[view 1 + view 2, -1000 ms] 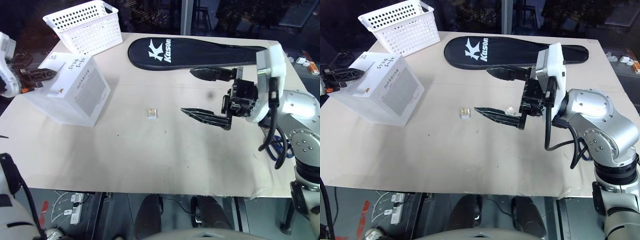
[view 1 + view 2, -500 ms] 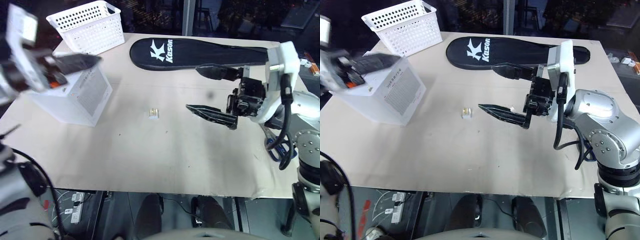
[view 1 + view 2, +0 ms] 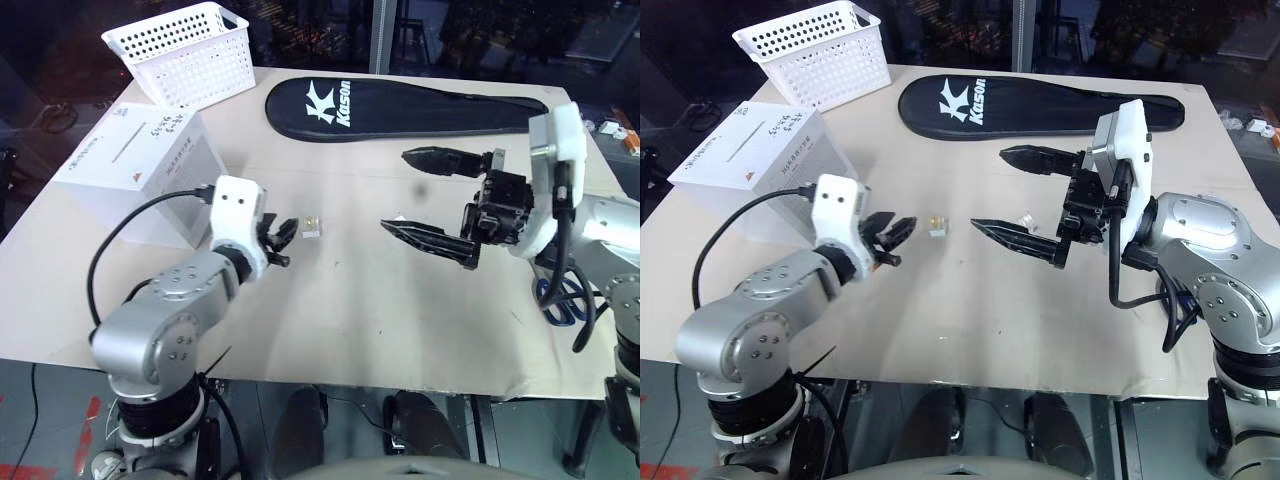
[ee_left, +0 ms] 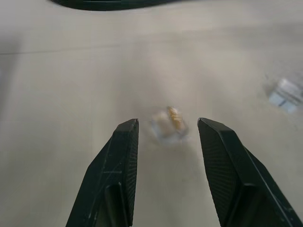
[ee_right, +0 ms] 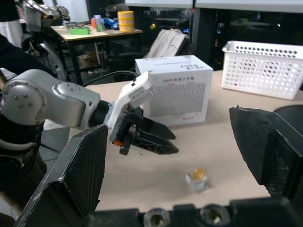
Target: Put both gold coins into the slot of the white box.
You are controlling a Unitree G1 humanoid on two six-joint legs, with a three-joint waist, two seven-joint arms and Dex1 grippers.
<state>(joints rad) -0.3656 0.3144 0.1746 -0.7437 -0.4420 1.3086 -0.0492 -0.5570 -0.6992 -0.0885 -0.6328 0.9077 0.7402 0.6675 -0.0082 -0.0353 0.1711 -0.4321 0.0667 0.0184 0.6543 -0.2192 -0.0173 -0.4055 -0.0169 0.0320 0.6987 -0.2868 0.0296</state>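
Your left hand [image 4: 166,142] has swung in from the box [image 3: 140,170] and now sits open just short of a coin [image 4: 173,117] in its clear holder [image 4: 166,128]. Right hand [image 3: 1025,190] hangs wide open, empty. The one visible coin isn't slotted yet; second holder [image 4: 284,92] lies further out. Beige surface [image 3: 350,300], racket bag [image 3: 400,105], basket [image 3: 185,50], dark room behind.

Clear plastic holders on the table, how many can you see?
2. One small clear plastic holder, with a gold coin in it, lies ahead of the left pincer; the other lies beside the right pincer's lower finger. More may be hidden.
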